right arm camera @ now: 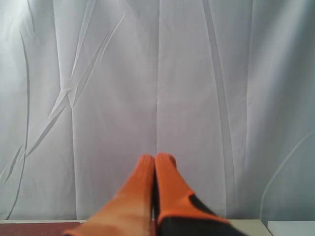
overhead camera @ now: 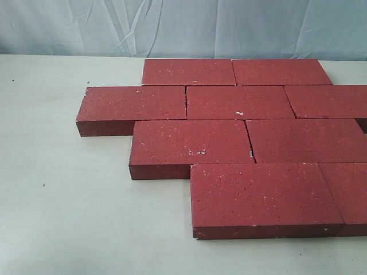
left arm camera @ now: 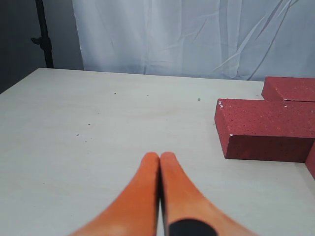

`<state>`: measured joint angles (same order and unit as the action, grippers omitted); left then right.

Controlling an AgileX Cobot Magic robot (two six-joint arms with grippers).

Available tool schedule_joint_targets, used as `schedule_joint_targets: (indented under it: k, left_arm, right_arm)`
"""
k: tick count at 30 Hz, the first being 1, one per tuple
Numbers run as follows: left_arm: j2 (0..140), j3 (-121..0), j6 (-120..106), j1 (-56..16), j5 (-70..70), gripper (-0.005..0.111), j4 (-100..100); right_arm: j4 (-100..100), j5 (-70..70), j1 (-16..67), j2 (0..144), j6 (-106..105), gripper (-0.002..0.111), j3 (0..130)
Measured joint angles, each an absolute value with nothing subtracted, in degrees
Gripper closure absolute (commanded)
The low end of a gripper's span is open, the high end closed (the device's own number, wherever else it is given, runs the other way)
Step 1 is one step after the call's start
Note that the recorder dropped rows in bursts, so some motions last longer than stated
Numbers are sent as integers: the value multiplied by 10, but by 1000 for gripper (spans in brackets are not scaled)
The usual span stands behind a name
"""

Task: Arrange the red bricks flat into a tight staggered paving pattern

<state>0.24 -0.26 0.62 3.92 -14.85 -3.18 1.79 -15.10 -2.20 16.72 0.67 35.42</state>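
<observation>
Observed dark red, rough-surfaced rectangular paver bricks (overhead camera: 239,102) lying flat on pale wooden tabletop (overhead camera: 63,206), closely packed in four offset rows, running past the exterior view's right edge. Found left gripper (left arm camera: 160,156) with orange fingers pressed together, gripping nothing, over bare tabletop near the bricks. Found right gripper (right arm camera: 155,158) equally closed and empty, facing creased white curtain (right arm camera: 147,73).

Pale wooden table (overhead camera: 69,217), wrinkled white curtain (right arm camera: 157,73) behind, black stand (left arm camera: 43,34)
</observation>
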Motion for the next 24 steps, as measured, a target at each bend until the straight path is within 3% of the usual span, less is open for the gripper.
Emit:
schedule_joint_targets:
  k: [24]
  left_arm:
    - [2, -3, 6, 39, -149, 107, -32]
  right_arm:
    - [11, -159, -22, 170, 7, 109, 354]
